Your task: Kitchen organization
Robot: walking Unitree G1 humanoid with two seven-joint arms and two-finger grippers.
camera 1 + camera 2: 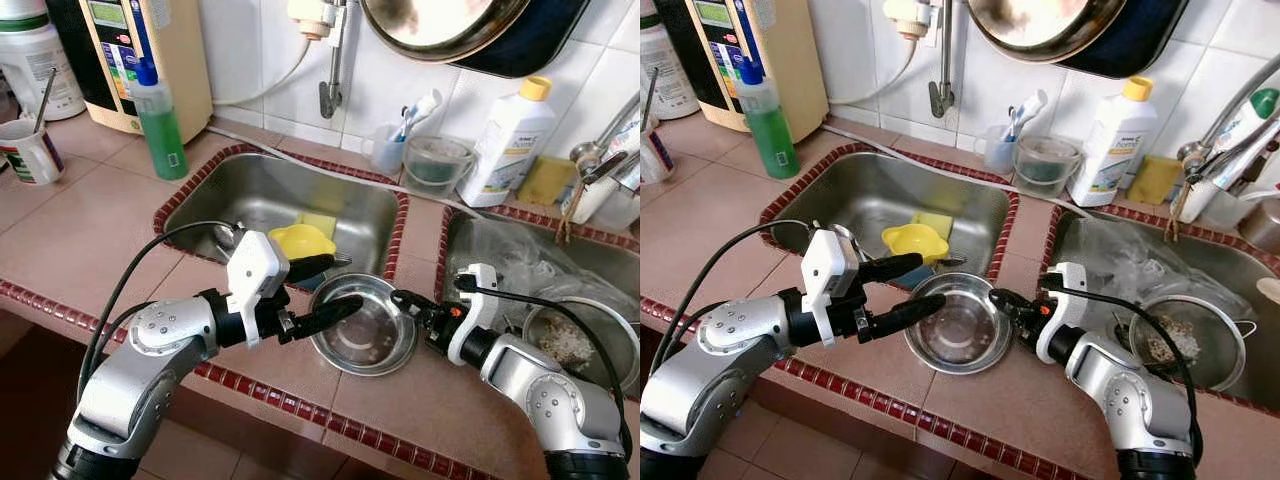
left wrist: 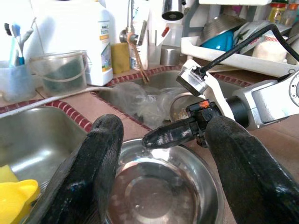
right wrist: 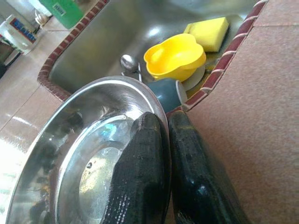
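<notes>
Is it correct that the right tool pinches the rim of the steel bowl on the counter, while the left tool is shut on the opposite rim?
Not quite. The right tool does pinch the steel bowl rim, but the left tool is open: the left wrist view shows its fingers spread wide at the bowl's near side, gripping nothing.

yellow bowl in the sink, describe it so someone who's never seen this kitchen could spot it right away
Start at the left of the two steel sinks set in the tiled counter. Near its front edge sits the yellow bowl, beside a yellow sponge. Its wavy, flower-like rim and bright plastic set it apart from the round steel bowl on the counter.
</notes>
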